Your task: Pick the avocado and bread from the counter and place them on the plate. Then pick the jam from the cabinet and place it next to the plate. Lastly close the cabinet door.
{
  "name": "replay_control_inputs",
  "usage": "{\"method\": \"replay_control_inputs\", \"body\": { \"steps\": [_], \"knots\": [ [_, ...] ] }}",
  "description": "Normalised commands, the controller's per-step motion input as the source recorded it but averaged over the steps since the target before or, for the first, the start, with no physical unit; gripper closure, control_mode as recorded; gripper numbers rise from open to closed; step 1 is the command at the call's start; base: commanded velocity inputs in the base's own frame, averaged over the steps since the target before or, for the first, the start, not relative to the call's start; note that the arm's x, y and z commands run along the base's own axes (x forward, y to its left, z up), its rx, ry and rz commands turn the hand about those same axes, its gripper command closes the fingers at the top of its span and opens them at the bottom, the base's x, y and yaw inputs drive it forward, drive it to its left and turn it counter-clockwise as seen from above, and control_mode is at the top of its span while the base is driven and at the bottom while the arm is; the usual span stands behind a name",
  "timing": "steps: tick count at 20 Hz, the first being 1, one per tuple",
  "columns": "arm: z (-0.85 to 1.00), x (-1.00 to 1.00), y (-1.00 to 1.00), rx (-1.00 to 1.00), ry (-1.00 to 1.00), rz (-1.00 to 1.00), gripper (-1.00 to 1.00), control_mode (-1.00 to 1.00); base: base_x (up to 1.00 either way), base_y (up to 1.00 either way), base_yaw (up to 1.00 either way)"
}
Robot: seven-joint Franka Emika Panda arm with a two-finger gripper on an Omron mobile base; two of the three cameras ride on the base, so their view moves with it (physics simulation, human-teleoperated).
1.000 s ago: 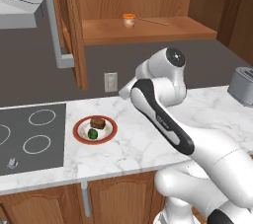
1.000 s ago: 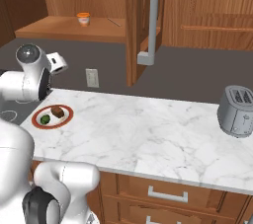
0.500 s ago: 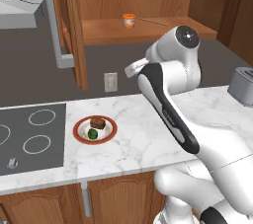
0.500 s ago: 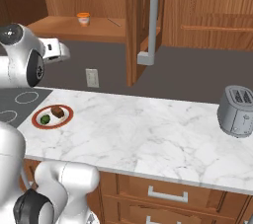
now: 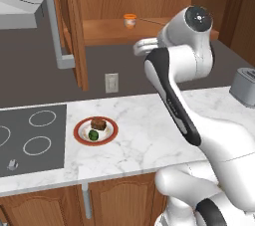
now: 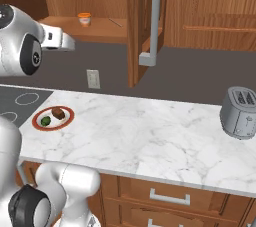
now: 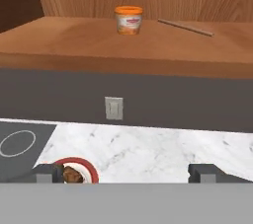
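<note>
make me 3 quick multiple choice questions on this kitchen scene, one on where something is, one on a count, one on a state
1. Where is the jam?
A. on the cabinet shelf
B. on the plate
C. on the stovetop

2. How many food items lie on the plate?
A. none
B. two
C. four

3. How is the cabinet door?
A. shut
B. missing
C. open

Answers:
1 A, the orange jar stands on the wooden shelf.
2 B, the avocado and the bread are on it.
3 C, the door swings out and the shelf is exposed.

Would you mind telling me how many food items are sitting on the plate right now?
2: the bread on the far side of the plate, and the avocado on its near side, just in front of the bread.
</note>
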Motion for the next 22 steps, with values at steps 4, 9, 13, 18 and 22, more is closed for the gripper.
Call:
{"method": "replay_control_inputs", "body": {
  "steps": [4, 9, 13, 18, 22],
  "knots": [
    [0.36, 0.08, -0.04, 0.08, -0.08, -0.12, -1.0, -1.0, 0.0, 0.0, 0.0],
    [0.18, 0.32, 0.0, 0.05, -0.02, -0.01, -1.0, -1.0, 0.0, 0.0, 0.0],
    [0.12, 0.46, 0.0, 0.06, 0.0, 0.0, -1.0, -1.0, 0.0, 0.0, 0.0],
    [0.1, 0.52, 0.0, 0.04, -0.01, 0.0, -1.0, -1.0, 0.0, 0.0, 0.0],
    [0.04, 0.5, 0.0, 0.0, -0.02, 0.0, -1.0, -1.0, 0.0, 0.0, 0.0]
  ]
}}
